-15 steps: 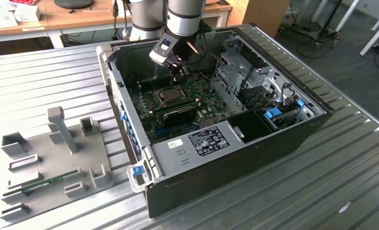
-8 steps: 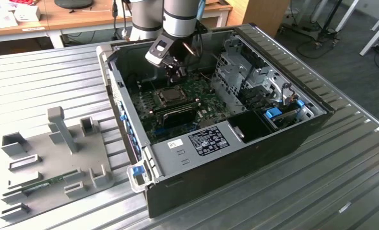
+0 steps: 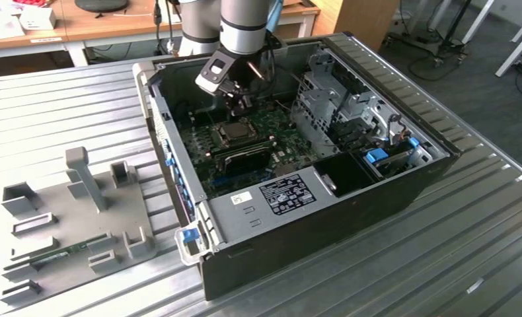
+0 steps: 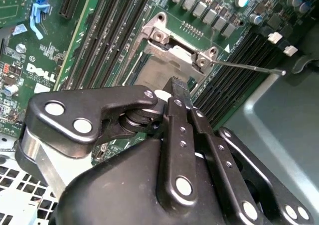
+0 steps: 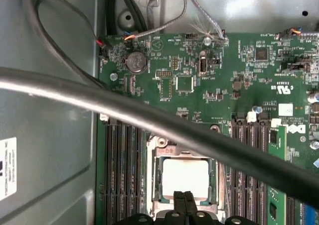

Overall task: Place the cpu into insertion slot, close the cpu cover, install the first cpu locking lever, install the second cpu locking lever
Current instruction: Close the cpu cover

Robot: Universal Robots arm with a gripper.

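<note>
The cpu (image 5: 185, 176) is laid flat in the insertion slot (image 3: 218, 133), on the green board (image 5: 239, 80) inside the open computer case (image 3: 393, 198). The case is laid on its side on the ribbed counter (image 3: 455, 264), so the board can be reached from above. The cpu cover (image 5: 218, 179) looks folded down around the cpu, and the pale grey top is seen through its window. The fingers (image 5: 179, 201) are pressed together with nothing between them. They are held at the cover's edge, likely so a small push can be given. A thin metal lever (image 4: 249, 66) is seen sticking out free, so it is judged not locked yet.
</note>
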